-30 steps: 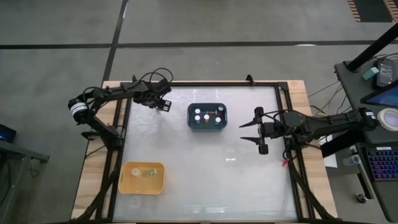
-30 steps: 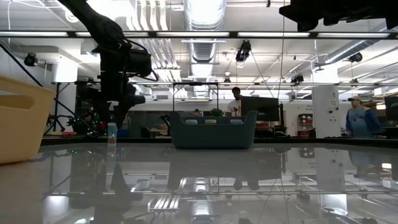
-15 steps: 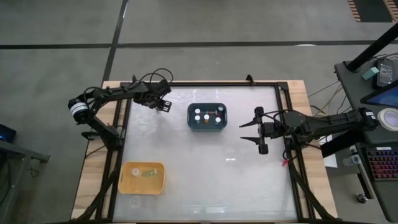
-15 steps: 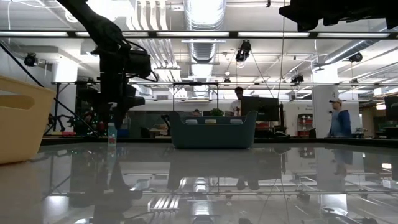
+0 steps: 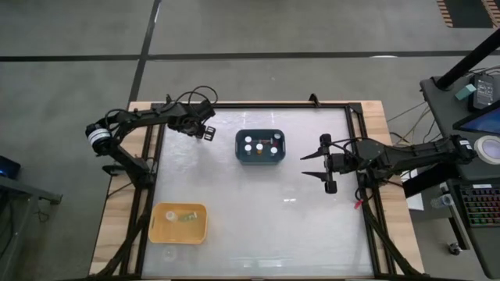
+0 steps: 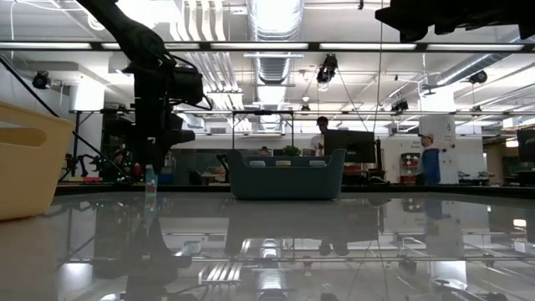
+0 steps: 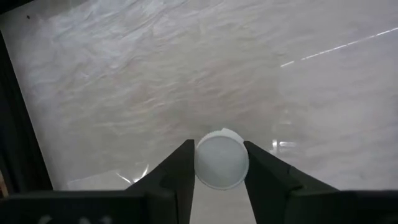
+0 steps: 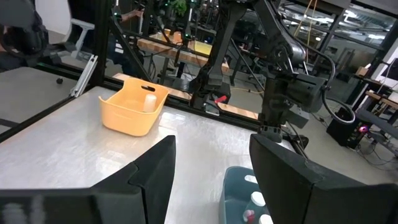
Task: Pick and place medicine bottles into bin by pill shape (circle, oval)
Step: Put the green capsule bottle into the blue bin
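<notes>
High view: the left pincer [image 5: 208, 132] is near the far left corner of the table [image 5: 258, 211], down over a white-capped medicine bottle [image 5: 209, 133]. The blue bin [image 5: 260, 146] sits toward the far edge at mid-table and holds several bottles [image 5: 260, 146]. The yellow bin [image 5: 180, 223] lies near the near left corner with a bottle or two inside. The right pincer [image 5: 319, 165] hangs near the right edge, its fingers spread wide and empty.

Low view: the left arm [image 6: 159, 92] comes down over the upright bottle [image 6: 150, 177], which stands on the table [image 6: 276, 242]. The blue bin [image 6: 287, 179] is at centre and the yellow bin [image 6: 29, 163] at the side. A person [image 6: 430, 160] stands in the room behind.

Left wrist view: the bottle's white cap [image 7: 221, 158] sits between the two dark fingers [image 7: 171, 180], which lie close against both its sides; the pincer [image 7: 220, 163] is nearly closed on it.

Right wrist view: the right pincer [image 8: 211, 171] is wide open with nothing between its fingers. Beyond it are the yellow bin [image 8: 132, 107], the blue bin [image 8: 239, 193] with its bottles, and the left arm [image 8: 286, 74].
</notes>
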Controlling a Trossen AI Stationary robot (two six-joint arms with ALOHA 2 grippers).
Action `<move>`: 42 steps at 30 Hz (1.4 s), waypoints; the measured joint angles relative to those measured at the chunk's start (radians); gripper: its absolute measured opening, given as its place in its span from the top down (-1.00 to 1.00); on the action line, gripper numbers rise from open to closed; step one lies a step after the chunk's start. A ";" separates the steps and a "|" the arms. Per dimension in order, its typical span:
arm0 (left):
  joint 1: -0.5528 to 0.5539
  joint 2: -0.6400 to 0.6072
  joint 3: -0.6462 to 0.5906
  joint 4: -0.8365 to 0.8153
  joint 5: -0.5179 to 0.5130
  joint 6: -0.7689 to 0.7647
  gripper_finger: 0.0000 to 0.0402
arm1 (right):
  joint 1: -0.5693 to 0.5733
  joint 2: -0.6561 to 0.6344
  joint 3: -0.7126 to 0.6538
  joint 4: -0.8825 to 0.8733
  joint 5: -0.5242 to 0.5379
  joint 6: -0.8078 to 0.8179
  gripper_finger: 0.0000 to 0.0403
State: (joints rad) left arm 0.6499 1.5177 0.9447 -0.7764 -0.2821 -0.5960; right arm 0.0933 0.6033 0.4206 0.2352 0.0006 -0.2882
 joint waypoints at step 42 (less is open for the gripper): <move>-1.164 -0.152 0.370 -0.176 0.081 -0.673 0.52 | 0.000 0.001 0.000 0.001 0.000 0.009 0.01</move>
State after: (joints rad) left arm -0.5138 1.3660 1.3148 -0.9524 -0.2013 -1.2690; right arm 0.0933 0.6044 0.4206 0.2362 0.0009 -0.2790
